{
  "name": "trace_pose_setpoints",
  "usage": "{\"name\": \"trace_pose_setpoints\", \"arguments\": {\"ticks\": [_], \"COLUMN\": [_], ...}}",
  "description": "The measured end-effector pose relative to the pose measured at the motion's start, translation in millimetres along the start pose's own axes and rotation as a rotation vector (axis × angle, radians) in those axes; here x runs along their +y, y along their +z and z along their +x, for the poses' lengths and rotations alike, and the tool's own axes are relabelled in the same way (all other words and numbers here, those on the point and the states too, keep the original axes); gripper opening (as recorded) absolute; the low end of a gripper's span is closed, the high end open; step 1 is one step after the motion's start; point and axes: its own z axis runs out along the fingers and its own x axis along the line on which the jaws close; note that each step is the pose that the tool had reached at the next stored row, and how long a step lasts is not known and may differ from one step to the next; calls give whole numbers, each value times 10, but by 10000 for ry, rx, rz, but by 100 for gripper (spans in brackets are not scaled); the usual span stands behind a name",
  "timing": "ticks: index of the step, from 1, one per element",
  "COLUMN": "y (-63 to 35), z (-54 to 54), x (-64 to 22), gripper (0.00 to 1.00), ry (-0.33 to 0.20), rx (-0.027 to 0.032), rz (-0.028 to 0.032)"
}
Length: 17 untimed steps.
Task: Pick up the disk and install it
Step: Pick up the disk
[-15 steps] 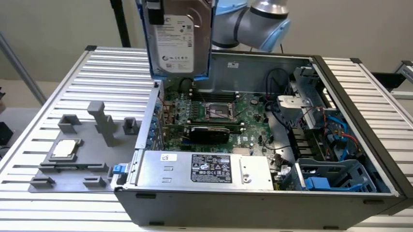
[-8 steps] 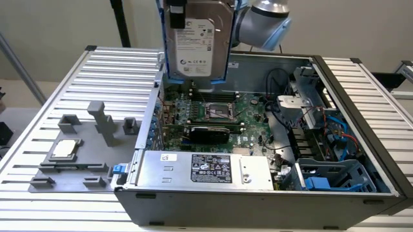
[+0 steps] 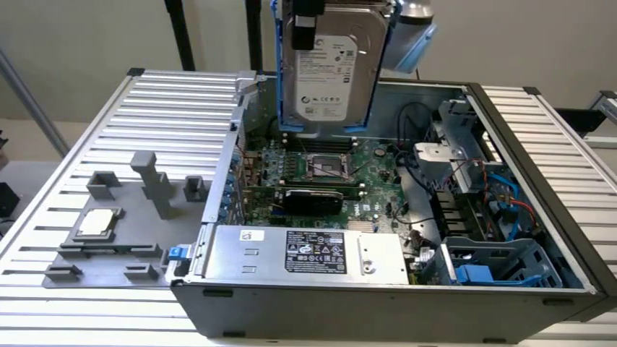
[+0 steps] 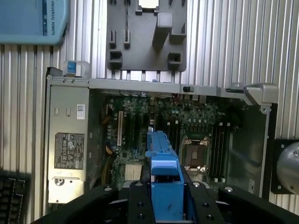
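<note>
The disk (image 3: 333, 69), a silver-grey hard drive with a white label in a bright blue carrier, hangs upright high above the open computer case (image 3: 386, 296), over the motherboard's far end. My gripper (image 3: 328, 11) is shut on its top edge. In the wrist view the carrier's blue edge (image 4: 163, 163) runs between my black fingers (image 4: 140, 200), with the motherboard below it. The blue plastic drive cage (image 3: 496, 264) sits in the case's near corner at the exterior view's right.
A grey fixture tray (image 3: 126, 242) at the exterior view's left holds a small square CPU chip (image 3: 97, 223). Inside the case are the power supply (image 3: 308, 253), the CPU socket (image 3: 325, 166) and cables (image 3: 501, 210). Ribbed metal table (image 3: 173, 94) surrounds the case.
</note>
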Motion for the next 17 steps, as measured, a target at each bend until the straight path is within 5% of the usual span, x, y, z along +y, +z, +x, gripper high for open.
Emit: {"name": "trace_pose_setpoints", "arguments": {"ticks": [8, 17], "y": [-4, 2], "z": [145, 372], "x": [-354, -658], "gripper": [0, 0], "ry": [0, 1], "rx": [-1, -1], "rz": [-1, -3]}}
